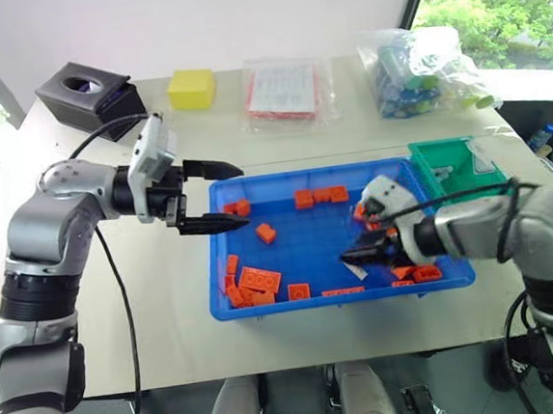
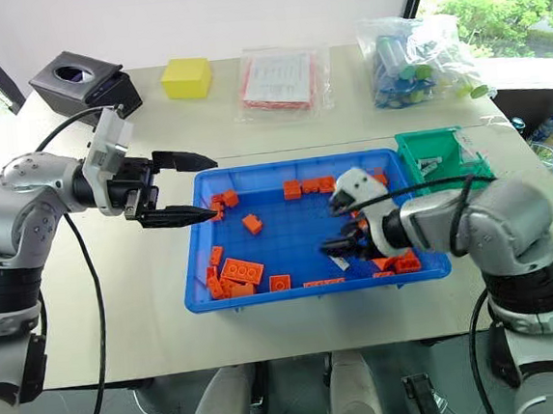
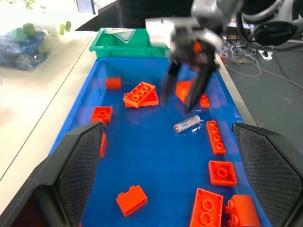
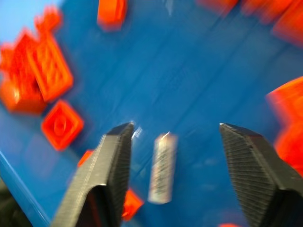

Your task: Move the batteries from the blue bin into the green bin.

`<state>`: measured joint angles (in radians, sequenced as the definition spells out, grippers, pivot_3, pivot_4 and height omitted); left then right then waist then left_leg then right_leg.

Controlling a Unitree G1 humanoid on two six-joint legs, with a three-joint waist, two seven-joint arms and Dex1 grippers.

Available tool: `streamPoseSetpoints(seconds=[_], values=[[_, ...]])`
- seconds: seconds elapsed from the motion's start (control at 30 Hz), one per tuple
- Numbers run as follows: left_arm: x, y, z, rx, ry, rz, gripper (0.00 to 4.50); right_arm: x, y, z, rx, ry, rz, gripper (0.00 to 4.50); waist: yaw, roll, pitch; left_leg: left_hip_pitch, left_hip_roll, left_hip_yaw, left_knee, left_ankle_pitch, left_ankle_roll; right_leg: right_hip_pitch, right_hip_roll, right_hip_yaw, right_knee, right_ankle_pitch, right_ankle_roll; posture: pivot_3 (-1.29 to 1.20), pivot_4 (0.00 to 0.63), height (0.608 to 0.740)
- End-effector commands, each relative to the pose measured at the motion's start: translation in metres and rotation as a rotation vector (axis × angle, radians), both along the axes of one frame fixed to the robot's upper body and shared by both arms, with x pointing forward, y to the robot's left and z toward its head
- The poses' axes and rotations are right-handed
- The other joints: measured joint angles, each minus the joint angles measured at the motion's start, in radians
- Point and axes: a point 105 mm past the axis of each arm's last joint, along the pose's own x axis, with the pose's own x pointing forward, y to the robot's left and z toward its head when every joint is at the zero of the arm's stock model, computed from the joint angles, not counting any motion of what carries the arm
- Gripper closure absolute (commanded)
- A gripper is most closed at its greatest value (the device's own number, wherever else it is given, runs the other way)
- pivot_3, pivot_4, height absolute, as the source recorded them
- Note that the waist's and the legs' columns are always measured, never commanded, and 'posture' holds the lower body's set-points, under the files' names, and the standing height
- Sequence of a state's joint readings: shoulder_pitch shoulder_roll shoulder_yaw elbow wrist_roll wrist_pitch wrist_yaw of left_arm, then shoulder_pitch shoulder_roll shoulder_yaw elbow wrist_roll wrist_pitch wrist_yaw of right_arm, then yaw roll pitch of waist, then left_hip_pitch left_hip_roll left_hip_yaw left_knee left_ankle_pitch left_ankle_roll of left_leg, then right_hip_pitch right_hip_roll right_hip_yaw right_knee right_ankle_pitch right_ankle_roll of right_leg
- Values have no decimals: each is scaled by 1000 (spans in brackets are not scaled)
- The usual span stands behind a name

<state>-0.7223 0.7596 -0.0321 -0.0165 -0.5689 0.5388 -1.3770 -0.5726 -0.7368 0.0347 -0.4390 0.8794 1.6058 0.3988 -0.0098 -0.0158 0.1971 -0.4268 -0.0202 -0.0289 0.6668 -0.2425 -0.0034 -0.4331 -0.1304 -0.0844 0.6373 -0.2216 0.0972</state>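
Right wrist view: my right gripper (image 4: 173,142) hangs over the blue bin (image 3: 142,156) floor, fingers (image 4: 111,170) spread apart with nothing held; one battery (image 4: 162,168) lies flat between them, touching neither.

Left wrist view: same battery (image 3: 187,124) lies on the bin floor just below the right gripper (image 3: 182,97), among orange bricks (image 3: 140,93).

Head views, items as I log them:
- Blue bin, centre of the counter (image 1: 169,304); bricks scattered along its far wall and piled in its near left corner.
- Green bin (image 1: 444,166), touching the blue bin's far right corner; a white label (image 1: 486,160) on it; contents too small to tell.
- Left gripper (image 1: 225,196), level at the blue bin's left rim, jaws wide and empty.
- Yellow block (image 1: 192,88), far side of the counter.
- Black box (image 1: 90,92), far left corner.
- Flat clear bag with red-edged paper (image 1: 283,92), beside the block.
- Clear bag of mixed blue and green items (image 1: 420,70), far right.
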Motion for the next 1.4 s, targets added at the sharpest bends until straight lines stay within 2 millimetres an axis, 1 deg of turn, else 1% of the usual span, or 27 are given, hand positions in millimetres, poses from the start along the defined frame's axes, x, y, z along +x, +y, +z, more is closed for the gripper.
streamPoseSetpoints(seconds=[0.03, 0.27, 0.3, 0.37, 0.47, 0.5, 0.53, 0.6, 0.67, 0.77, 0.83, 0.87, 0.9, 0.93, 1.0, 1.03, 1.13, 1.2, 1.27, 1.33, 1.37, 1.4], values=[[-5, 0, 11, 8, -49, -12, 0, -1, 2, 1, -29, -44, 29, 1518, 0, 0, 0, 0, 0, 0, 0, 0, 0, 0, 0, 0, 0, 0, 0, 0, 150, 692], [-6, 2, 12, 8, -54, 0, 0, 4, 0, -20, -116, -63, 62, 1518, -1, 0, 0, 0, 0, 0, 0, 0, 0, 0, 0, 0, 0, 0, 0, 0, 150, 692], [-6, 2, 13, 7, -55, 1, 0, 5, 0, -22, -119, -68, 67, 1744, -1, 0, 0, 0, 0, 0, 0, 0, 0, 0, 0, 0, 0, 0, 0, 0, 150, 692], [-6, 2, 14, 5, -58, 3, 0, 6, 1, -24, -120, -74, 74, 2360, -1, -1, 0, 1, 0, 0, 0, 0, 0, 1, 0, 0, 0, 0, 0, 0, 150, 692], [-5, 2, 15, 3, -60, 6, 0, 5, 2, -23, -120, -82, 87, 3990, -1, -1, 0, 1, 0, 0, 0, 0, 0, 1, 0, 0, 0, 0, 0, 0, 150, 692], [-5, 2, 15, 1, -61, 6, 0, 5, 3, -20, -112, -86, 90, 4441, -1, -1, 0, 1, 0, 0, 0, 0, 0, 1, 0, 0, 0, 0, 0, 0, 150, 692], [-5, 2, 15, 0, -61, 7, 0, 5, 4, -16, -100, -92, 91, 4462, -1, -1, 0, 1, 0, -1, 0, 0, 0, 1, 0, 0, 0, 0, 0, 0, 150, 692], [-4, 2, 15, -1, -62, 7, 0, 8, 5, 1, -57, -108, 82, 4462, 0, -1, 0, 1, 0, -1, 0, 0, 0, 1, 0, 0, 0, 0, 0, 0, 150, 692], [-3, 1, 15, -4, -62, 8, 0, 13, 4, 25, -6, -145, 62, 4462, -1, 0, 0, 1, 0, -1, 0, 0, 0, 1, 0, 0, 0, 0, 0, 0, 150, 692], [-3, 1, 13, -7, -62, 7, 0, 27, -9, 67, 66, -226, -10, 4462, -1, 0, 0, 1, 0, 0, 0, 0, 0, 0, 0, 0, 0, 0, 0, 0, 150, 692], [-2, 0, 13, -8, -62, 5, 0, 39, -28, 95, 81, -297, -100, 4462, 1, 0, 0, 1, 0, 0, 0, 0, 0, 0, 0, 0, 0, 0, 0, 0, 150, 692], [-2, 0, 12, -9, -61, 4, 0, 46, -42, 109, 79, -342, -159, 4462, 4, 0, 0, 1, 0, 0, 0, 0, 0, 0, 0, 0, 0, 0, 0, 0, 150, 692], [-2, 0, 12, -9, -61, 2, 0, 53, -59, 121, 65, -387, -227, 4462, 7, 0, 0, 0, 0, 0, 0, 0, 0, 0, 0, 0, -1, 0, 0, 0, 150, 692], [-1, -1, 11, -9, -61, 0, 0, 57, -75, 129, 48, -420, -281, 4462, 13, 0, 0, 0, 0, 1, 0, 0, 0, 0, 0, 0, -1, 0, 0, 0, 150, 692], [-1, -2, 11, -10, -62, -5, 0, 62, -104, 131, -23, -448, -370, 4462, 21, 0, 0, -1, -1, 3, 0, 0, 0, 1, 0, 0, -3, 0, 0, 0, 150, 692], [0, -2, 10, -10, -62, -6, 0, 63, -114, 128, -52, -450, -394, 4462, 23, 0, 0, -1, -1, 3, 0, 0, 0, 1, 0, 0, -3, 0, 0, 0, 150, 692], [1, -4, 10, -14, -65, -13, 0, 62, -143, 111, -159, -441, -434, 4462, 21, 0, 0, -1, -1, 5, 0, 0, 0, 1, -1, 0, -3, 0, 0, 0, 150, 692], [2, -5, 11, -17, -67, -17, 0, 61, -158, 101, -213, -442, -453, 4462, 20, 0, 0, 0, -1, 5, 0, 0, 0, 1, -1, 0, -3, 0, 0, 0, 150, 692], [2, -5, 11, -17, -68, -21, 0, 62, -165, 94, -199, -431, -480, 4462, 16, 1, 0, 0, -1, 5, 0, 0, 0, 1, -1, 0, -3, 0, 0, 0, 150, 692], [2, -6, 12, -16, -69, -25, 0, 64, -164, 90, -144, -441, -490, 3447, 11, 1, 0, 0, 0, 6, 0, 0, 0, 0, -1, 0, -2, 0, 0, 0, 150, 692], [2, -6, 12, -15, -69, -26, 0, 66, -163, 90, -122, -459, -495, 3129, 7, 1, 0, 1, 0, 6, 0, 0, 0, 0, -1, 0, -2, 1, 0, 0, 150, 692], [2, -6, 12, -14, -70, -28, 0, 68, -166, 88, -145, -485, -495, 2534, 5, 1, 0, 1, 0, 6, 0, 0, 0, 0, -1, 0, -2, 1, 0, 0, 150, 692]])
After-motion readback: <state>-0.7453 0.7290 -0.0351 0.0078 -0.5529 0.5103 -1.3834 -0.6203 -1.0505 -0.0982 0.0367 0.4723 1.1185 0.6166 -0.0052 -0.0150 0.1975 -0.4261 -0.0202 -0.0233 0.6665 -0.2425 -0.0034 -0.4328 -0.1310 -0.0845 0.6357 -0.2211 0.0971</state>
